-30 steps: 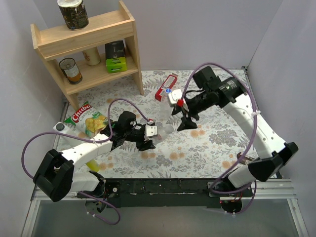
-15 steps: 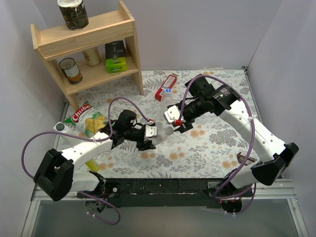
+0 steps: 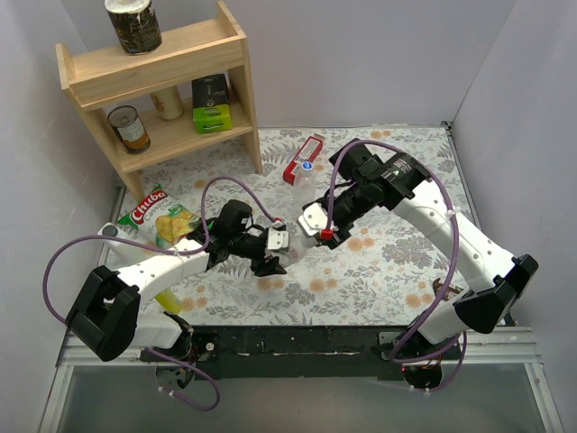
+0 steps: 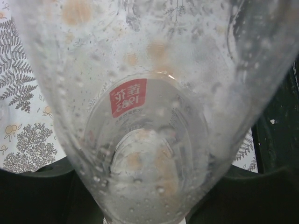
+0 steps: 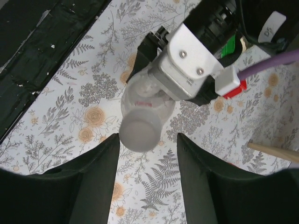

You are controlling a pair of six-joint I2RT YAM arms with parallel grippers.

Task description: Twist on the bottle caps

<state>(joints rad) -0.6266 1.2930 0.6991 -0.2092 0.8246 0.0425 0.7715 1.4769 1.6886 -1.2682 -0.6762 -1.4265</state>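
3 bottles are before you. The left gripper is clenched on the clear bottle with the small red label, tilted over the table; the pale cap sits on its mouth. Your right gripper is released, fingers either side of this cap without touching. Another bottle stands just beside the red box.

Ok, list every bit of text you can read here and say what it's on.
"Chi…": white letters on red, on the snack bag; the rest is unclear.
"1983", seemingly, under two Chinese characters: red label of the clear bottle, seen mirrored through the plastic.
"D5" or "DS": white tag, right wrist view.
Shelf cans, red box, green box: print too small to read.
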